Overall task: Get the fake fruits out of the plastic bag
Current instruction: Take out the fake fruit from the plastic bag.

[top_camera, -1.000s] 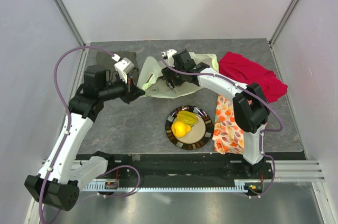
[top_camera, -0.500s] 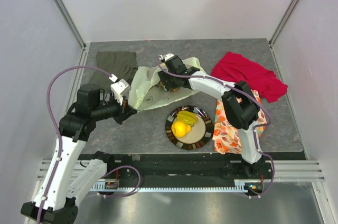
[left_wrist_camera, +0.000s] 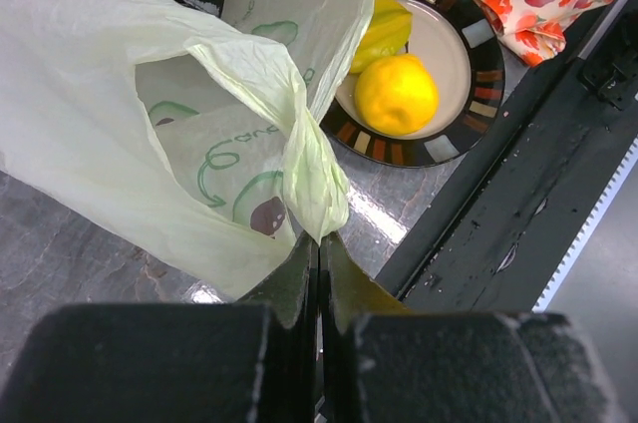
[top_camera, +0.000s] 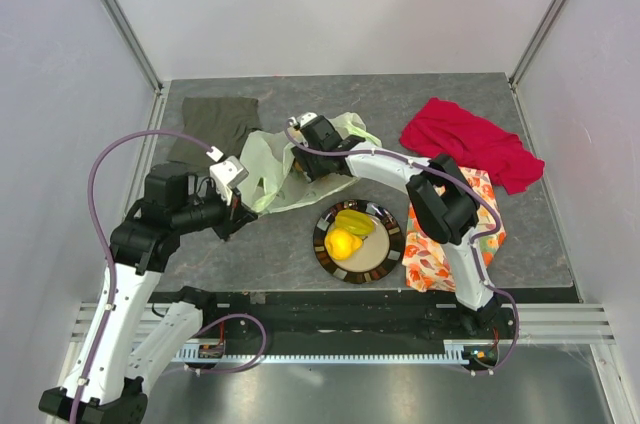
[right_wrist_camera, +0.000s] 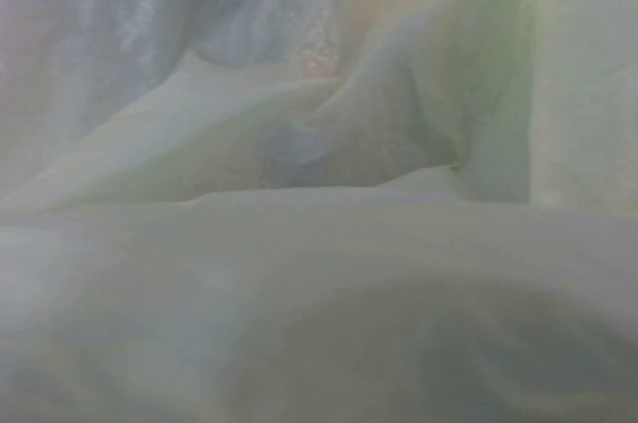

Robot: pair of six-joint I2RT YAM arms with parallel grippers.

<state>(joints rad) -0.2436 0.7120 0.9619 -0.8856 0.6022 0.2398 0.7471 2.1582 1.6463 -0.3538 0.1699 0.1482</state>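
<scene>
So, two fruits lie on the plate (top_camera: 325, 244): the lemon (left_wrist_camera: 396, 94) and, touching it, the yellow-green piece (left_wrist_camera: 384, 29). The rest I judge to be inside the plastic bag (top_camera: 270, 169), which lies crumpled on the table (top_camera: 250, 254) just behind the plate, so the job looks partly done.

My left claw (left_wrist_camera: 319, 243) is pressed together on a twisted handle of the bag, pulling that edge toward the near left and holding the mouth up. My right claw (top_camera: 310, 149) reaches into the bag from the right. Its own camera shows only blurred pale film, so I cannot tell whether it is spread or has anything between its fingers.

Next, I reckon the right claw must find a fruit under the film, close on the fruit alone, and lift it clear while my left hand holds the handle taut. The loose plastic is the trouble: it hides the fruits and may get pinched with them.

Nearby are the flowered cloth (top_camera: 430, 244) beside the plate, the red cloth (top_camera: 465, 139) at the far right, and the olive-grey cloth (top_camera: 215, 119) at the far left. None blocks the path to the plate.
</scene>
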